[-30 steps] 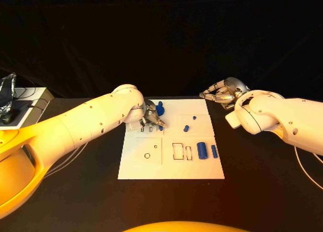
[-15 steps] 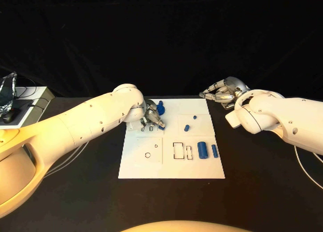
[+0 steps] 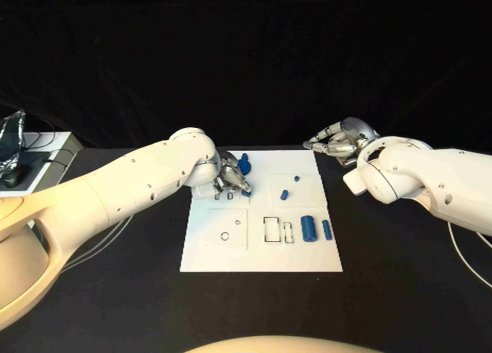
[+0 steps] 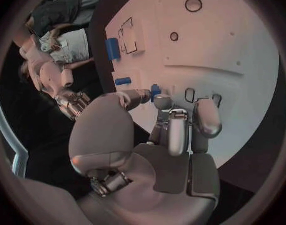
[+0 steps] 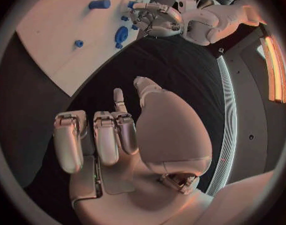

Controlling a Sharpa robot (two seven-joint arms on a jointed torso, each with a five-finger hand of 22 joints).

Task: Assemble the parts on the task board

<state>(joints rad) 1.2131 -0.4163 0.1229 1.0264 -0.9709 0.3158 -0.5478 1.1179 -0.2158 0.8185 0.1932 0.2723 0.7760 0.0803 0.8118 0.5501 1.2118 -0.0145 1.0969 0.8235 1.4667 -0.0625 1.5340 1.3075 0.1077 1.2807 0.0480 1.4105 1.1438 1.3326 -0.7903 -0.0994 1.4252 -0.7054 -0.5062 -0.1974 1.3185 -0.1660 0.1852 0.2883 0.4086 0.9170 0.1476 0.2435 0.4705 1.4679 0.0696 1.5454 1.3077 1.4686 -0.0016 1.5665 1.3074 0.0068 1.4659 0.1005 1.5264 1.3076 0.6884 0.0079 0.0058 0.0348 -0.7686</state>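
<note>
The white task board (image 3: 260, 246) lies mid-table. My left hand (image 3: 231, 180) reaches down onto its far left part. In the left wrist view its thumb and a finger pinch a small blue part (image 4: 155, 90) right at the board (image 4: 230, 50); the head view shows that part (image 3: 246, 194) at the fingertips. A blue round part (image 3: 243, 161) sits just behind the hand. Two small blue parts (image 3: 296, 178) (image 3: 284, 195) lie mid-board, and a thick blue cylinder (image 3: 308, 229) and a slim one (image 3: 326, 229) lie near the right edge. My right hand (image 3: 339, 143) hovers off the far right corner, fingers curled on nothing.
On the board's near half are two rectangular slots (image 3: 271, 229) and two round holes (image 3: 224, 237) (image 3: 237, 223). A grey box with cables and a foil bag (image 3: 10, 151) stands at the table's left edge. Black tabletop (image 3: 404, 279) surrounds the board.
The left hand has barely shifted over the small blue part. The right hand has not moved.
</note>
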